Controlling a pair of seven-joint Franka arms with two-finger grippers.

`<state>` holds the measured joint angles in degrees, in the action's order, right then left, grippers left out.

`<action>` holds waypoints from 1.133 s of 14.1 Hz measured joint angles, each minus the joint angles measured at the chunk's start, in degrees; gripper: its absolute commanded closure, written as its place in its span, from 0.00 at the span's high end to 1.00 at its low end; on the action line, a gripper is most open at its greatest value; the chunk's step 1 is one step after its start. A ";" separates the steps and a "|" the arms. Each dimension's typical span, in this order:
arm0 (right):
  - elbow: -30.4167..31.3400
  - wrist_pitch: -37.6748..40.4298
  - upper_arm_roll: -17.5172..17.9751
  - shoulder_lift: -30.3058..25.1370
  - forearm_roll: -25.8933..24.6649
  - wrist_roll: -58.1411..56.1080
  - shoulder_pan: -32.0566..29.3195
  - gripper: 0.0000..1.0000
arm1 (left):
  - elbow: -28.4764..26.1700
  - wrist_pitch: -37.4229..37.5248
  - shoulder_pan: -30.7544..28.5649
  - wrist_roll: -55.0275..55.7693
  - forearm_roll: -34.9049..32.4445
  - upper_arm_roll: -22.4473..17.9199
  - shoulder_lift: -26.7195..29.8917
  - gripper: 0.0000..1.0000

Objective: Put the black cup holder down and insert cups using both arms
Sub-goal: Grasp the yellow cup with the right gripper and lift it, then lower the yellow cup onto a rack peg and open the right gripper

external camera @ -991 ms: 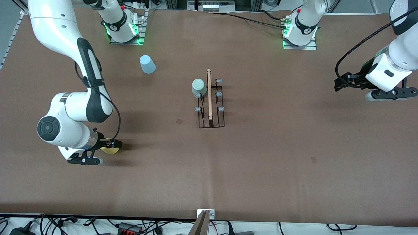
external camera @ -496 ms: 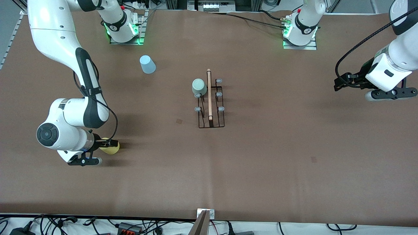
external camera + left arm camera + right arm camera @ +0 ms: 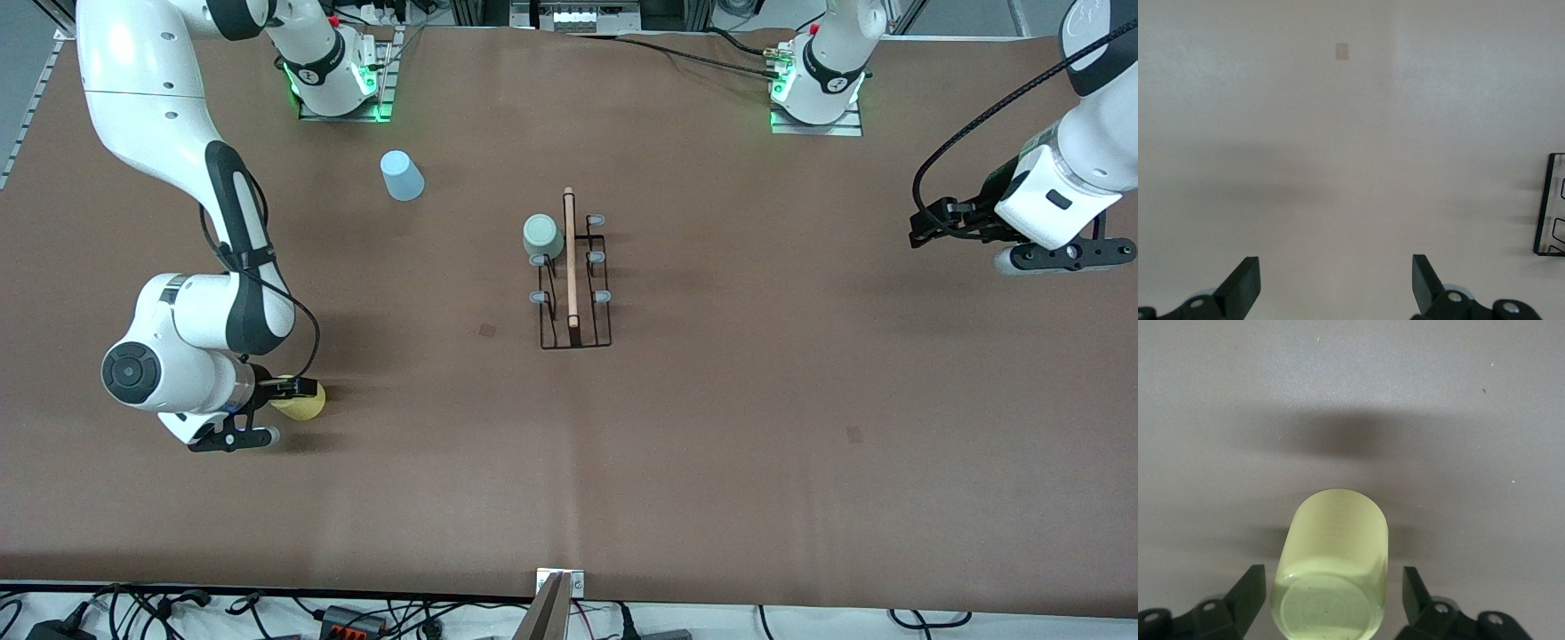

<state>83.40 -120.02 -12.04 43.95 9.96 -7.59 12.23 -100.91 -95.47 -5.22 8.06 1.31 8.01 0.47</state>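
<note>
The black cup holder [image 3: 574,283] stands mid-table with its wooden rod on top. A pale green cup [image 3: 542,236] sits on one of its pegs at the end nearer the robots' bases. The yellow cup [image 3: 300,407] rests on the table toward the right arm's end. My right gripper [image 3: 300,392] is low over it. In the right wrist view the yellow cup [image 3: 1333,553] lies between the open fingers of the right gripper [image 3: 1331,572], with a gap on each side. The light blue cup [image 3: 402,175] stands upside down near the right arm's base. My left gripper [image 3: 923,228] waits open and empty.
The left gripper [image 3: 1335,261] shows bare table between its fingers in the left wrist view, with a corner of the cup holder [image 3: 1545,203] at the frame's edge. Cables and a metal bracket [image 3: 558,587] line the table's front edge.
The right arm's wrist has shifted a little toward its end of the table, and more of the yellow cup shows past the gripper. The left arm has not moved.
</note>
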 measured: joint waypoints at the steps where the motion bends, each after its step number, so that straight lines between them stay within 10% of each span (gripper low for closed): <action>1: 0.00 0.04 0.00 0.00 0.00 -0.04 0.00 0.29 | 0.00 0.01 0.00 0.00 0.00 0.00 0.00 1.00; 8: -10.95 16.06 0.97 -1.13 0.17 0.29 1.87 0.23 | 0.00 0.03 -0.01 0.00 0.00 0.00 0.00 1.00; 16: -19.38 23.22 1.61 -2.55 0.37 23.67 21.24 0.23 | 0.00 0.05 -0.03 0.00 0.00 -0.05 0.00 1.00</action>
<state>64.02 -96.80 -10.44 41.39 10.33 16.08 33.47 -100.91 -95.42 -5.26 8.06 1.32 7.96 0.47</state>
